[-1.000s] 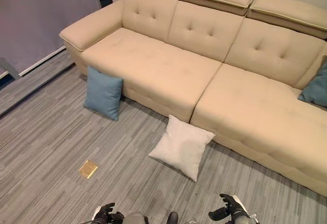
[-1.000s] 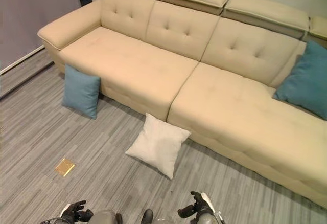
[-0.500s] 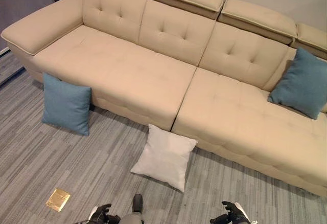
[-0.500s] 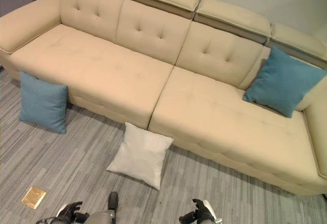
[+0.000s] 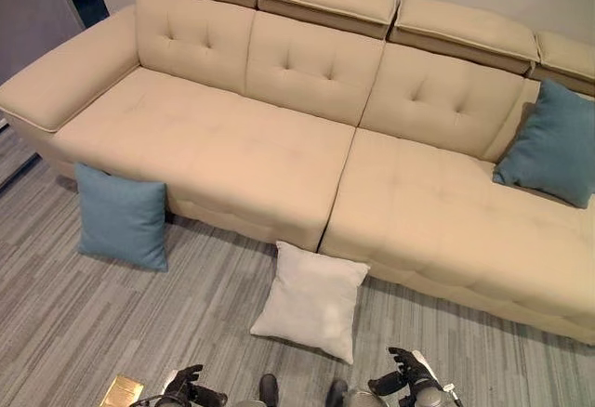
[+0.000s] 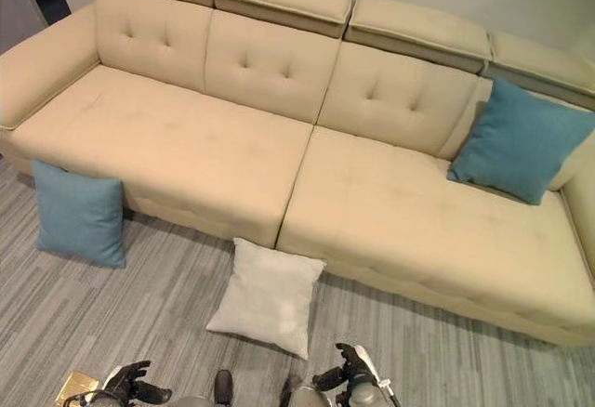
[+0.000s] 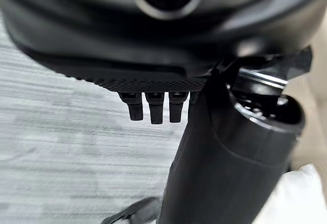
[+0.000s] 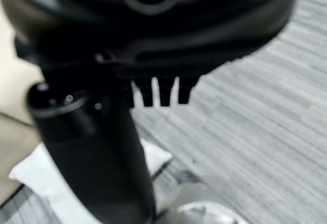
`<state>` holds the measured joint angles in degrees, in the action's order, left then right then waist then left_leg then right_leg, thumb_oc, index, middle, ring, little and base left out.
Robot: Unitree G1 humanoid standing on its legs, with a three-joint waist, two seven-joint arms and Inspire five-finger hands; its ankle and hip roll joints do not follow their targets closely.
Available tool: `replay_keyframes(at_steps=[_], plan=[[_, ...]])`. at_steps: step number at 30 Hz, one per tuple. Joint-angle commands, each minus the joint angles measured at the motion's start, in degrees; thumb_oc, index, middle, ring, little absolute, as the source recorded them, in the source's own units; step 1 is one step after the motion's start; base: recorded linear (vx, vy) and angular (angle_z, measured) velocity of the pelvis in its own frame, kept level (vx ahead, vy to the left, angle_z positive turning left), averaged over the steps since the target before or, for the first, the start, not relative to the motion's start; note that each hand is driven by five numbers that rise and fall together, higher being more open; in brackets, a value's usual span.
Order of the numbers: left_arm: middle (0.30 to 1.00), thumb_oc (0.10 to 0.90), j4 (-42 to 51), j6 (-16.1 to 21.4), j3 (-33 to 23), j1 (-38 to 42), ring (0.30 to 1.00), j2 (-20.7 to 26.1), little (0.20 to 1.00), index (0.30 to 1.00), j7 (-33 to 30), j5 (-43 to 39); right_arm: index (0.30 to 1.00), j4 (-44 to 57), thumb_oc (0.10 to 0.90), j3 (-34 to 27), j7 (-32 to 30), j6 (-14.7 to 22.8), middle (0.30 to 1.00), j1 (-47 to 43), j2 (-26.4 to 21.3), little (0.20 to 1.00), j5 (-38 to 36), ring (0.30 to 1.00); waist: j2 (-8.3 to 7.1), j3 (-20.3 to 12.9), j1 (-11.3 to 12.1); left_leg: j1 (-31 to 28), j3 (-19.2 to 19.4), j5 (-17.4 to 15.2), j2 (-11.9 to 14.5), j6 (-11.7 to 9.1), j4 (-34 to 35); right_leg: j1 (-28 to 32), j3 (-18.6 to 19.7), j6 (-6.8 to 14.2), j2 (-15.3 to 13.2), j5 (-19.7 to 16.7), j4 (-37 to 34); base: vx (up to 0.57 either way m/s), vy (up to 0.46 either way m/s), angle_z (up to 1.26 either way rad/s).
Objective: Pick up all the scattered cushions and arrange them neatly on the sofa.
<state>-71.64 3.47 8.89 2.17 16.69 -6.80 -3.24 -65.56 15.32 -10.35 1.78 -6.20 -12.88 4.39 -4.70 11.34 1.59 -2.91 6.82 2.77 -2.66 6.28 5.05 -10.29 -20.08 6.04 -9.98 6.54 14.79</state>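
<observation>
At six o'clock, low in the head views, both hands hang over the grey striped carpet (image 5: 84,333) holding nothing: the left hand (image 5: 186,387) toward seven o'clock and the right hand (image 5: 406,385) toward five o'clock, each with its fingers loosely spread and relaxed; the left wrist view shows the fingers (image 7: 153,109) hanging straight and free above the floor. A small brass floor plate (image 5: 122,391) lies just beside the left hand. Straight ahead, toward twelve o'clock, a white cushion (image 5: 310,300) lies on the carpet, its far edge touching the sofa's base. At about ten o'clock a blue cushion (image 5: 122,217) leans upright against the sofa front. Beyond them stretches the long beige sofa (image 5: 242,147), and at two o'clock a second blue cushion (image 5: 550,144) rests on its seat, propped against the backrest.
</observation>
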Motion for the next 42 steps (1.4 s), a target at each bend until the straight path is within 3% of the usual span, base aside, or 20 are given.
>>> replay_keyframes(at_steps=[1,8,13,16,19,23,28,29,32,35,37,42], plan=[[0.900,0.800,0.6,1.7,0.2,0.1,0.900,1.1,0.900,0.900,-0.2,0.9,0.900,0.6,0.800,-0.1,-1.8,0.7,0.900,-0.6,-3.5,0.900,0.5,0.900,-1.66,-1.0,0.3,1.5,-3.5,-8.1,-0.1,-5.5,-6.6,6.0,1.3,0.4,4.0,-5.2,-9.9,0.10,-0.110,0.14],[0.900,0.800,1.1,1.8,1.2,0.4,0.900,-0.5,0.900,0.900,0.5,0.4,0.900,-0.1,0.800,-1.2,-2.4,1.2,0.900,-0.4,-4.8,0.900,-1.1,0.900,-2.25,-0.6,0.1,7.2,-2.4,-10.0,1.2,-8.8,-18.4,10.0,0.9,-1.5,4.1,-4.7,-14.0,0.04,-0.068,0.27],[0.900,0.800,1.1,1.6,1.4,0.4,0.900,-0.8,0.900,0.900,0.3,0.1,0.900,0.1,0.800,-1.2,-2.7,1.3,0.900,-0.7,-5.1,0.900,-1.4,0.900,-2.23,-1.1,0.3,8.7,-2.9,-7.9,3.3,-9.2,-15.5,11.1,1.7,-1.4,4.7,-4.2,-14.9,0.07,0.020,0.01],[0.900,0.800,1.1,1.5,1.7,0.7,0.900,-0.9,0.900,0.900,0.1,-0.3,0.900,0.0,0.800,-0.8,-2.9,1.2,0.900,-0.8,-5.3,0.900,-1.3,0.900,-1.93,-0.9,0.8,9.9,-5.8,-5.4,4.4,-9.8,-13.2,11.6,3.5,-1.5,5.4,-3.4,-14.6,0.09,0.063,-0.12],[0.900,0.800,1.0,1.2,1.7,0.6,0.900,-1.0,0.900,0.900,0.4,-0.2,0.900,-0.6,0.800,-1.0,-2.7,0.9,0.900,-0.3,-5.3,0.900,-0.8,0.900,-1.30,-1.8,0.6,7.7,-6.5,-4.6,4.7,-9.8,-9.1,12.5,4.1,-1.3,5.7,-3.4,-15.6,0.12,0.092,-0.39],[0.900,0.800,1.2,1.2,1.9,0.6,0.900,-0.7,0.900,0.900,0.4,-0.1,0.900,-0.7,0.800,-1.1,-2.8,0.7,0.900,-0.4,-5.0,0.900,-0.9,0.900,-1.08,-2.0,0.7,6.1,-6.0,-4.5,4.2,-9.2,-6.8,12.0,5.2,-0.7,5.2,-3.7,-15.6,0.09,0.120,-0.15],[0.900,0.800,2.6,1.7,1.5,2.2,0.900,0.5,0.900,0.900,-0.5,-2.0,0.900,0.3,0.800,-1.9,-3.9,0.7,0.900,-2.4,-5.2,0.900,-2.6,0.900,-1.10,0.5,0.7,8.7,-5.0,-5.3,3.7,-8.5,-8.8,8.1,6.1,-0.1,3.8,-3.8,-13.0,-0.10,0.067,-0.12],[0.900,0.800,3.9,2.6,1.2,4.5,0.900,1.7,0.900,0.900,-1.8,-4.7,0.900,1.4,0.800,-2.6,-5.3,0.8,0.900,-4.8,-5.9,0.900,-4.3,0.900,-0.84,3.8,0.6,12.9,-4.2,-5.5,3.4,-8.1,-11.4,2.9,6.7,-0.2,2.6,-4.0,-9.1,-0.31,0.077,-0.11],[0.900,0.800,5.1,4.0,1.0,7.9,0.900,3.0,0.900,0.900,-4.2,-8.5,0.900,2.6,0.800,-3.5,-7.3,0.9,0.900,-8.2,-7.3,0.900,-7.2,0.900,-0.22,6.4,0.6,20.0,-3.6,-6.0,3.1,-7.7,-15.6,-5.7,7.7,-0.6,0.8,-3.9,-3.0,-0.29,0.092,-0.18],[0.900,0.800,6.6,5.4,1.3,11.6,0.900,4.0,0.900,0.900,-6.2,-12.2,0.900,4.0,0.800,-5.3,-10.0,1.7,0.900,-11.3,-8.3,0.900,-11.3,0.900,0.57,8.0,0.4,27.5,-3.0,-6.4,2.6,-7.3,-20.3,-13.3,8.2,-1.3,-0.6,-3.3,1.8,-0.15,0.046,-0.18],[0.900,0.800,8.3,6.3,1.9,14.3,0.900,4.4,0.900,0.900,-7.4,-14.7,0.900,4.9,0.800,-6.3,-11.7,2.3,0.900,-13.8,-8.8,0.900,-14.7,0.900,1.22,9.2,0.1,32.5,-3.0,-8.8,3.0,-7.5,-25.1,-18.4,9.1,-1.4,-1.2,-1.0,6.4,-0.08,0.012,-0.09],[0.900,0.800,11.2,7.8,3.1,21.1,0.900,5.1,0.900,0.900,-9.4,-20.2,0.900,5.8,0.800,-7.2,-14.3,4.0,0.900,-21.5,-10.1,0.900,-21.1,0.900,2.73,10.0,-0.9,49.8,-2.7,-10.5,3.9,-6.9,-36.5,-36.1,11.4,-2.1,-2.3,1.3,17.9,-0.14,0.019,-0.01]])
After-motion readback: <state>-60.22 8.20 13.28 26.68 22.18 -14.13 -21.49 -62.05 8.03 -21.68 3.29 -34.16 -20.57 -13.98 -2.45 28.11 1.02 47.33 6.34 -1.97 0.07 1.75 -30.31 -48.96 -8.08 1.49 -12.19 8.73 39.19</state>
